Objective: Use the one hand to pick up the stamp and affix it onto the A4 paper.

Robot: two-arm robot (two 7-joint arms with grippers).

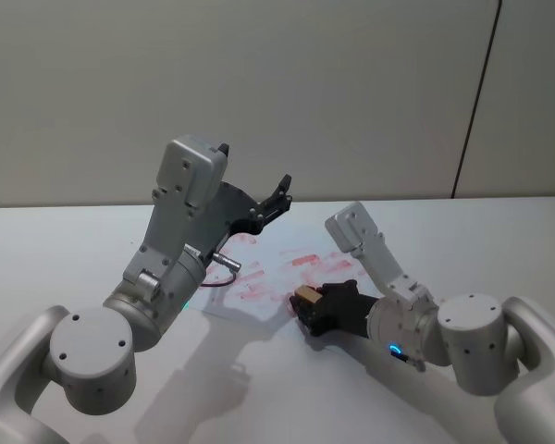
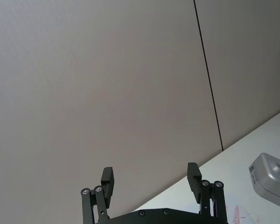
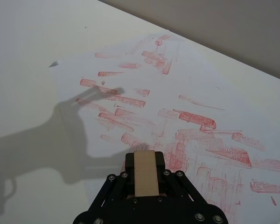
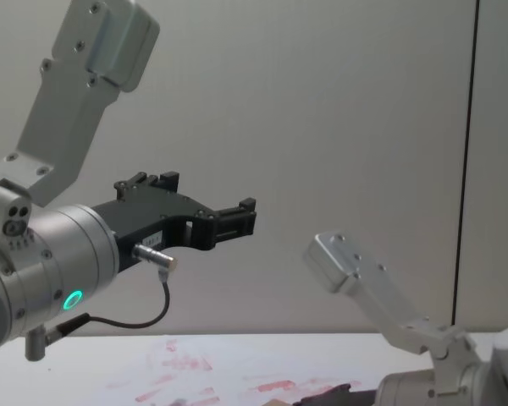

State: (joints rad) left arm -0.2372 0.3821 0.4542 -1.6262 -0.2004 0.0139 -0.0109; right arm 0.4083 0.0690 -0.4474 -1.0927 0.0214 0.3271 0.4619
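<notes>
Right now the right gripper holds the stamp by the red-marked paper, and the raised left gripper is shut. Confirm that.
Not quite: the left gripper is open, its fingers well apart in the left wrist view. The rest holds: it is raised, and the right gripper holds the stamp by the red-marked paper.

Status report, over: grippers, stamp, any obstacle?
Right gripper shut on stamp, low at A4 paper. Left gripper open, raised, idle. No obstacle seen.
</notes>
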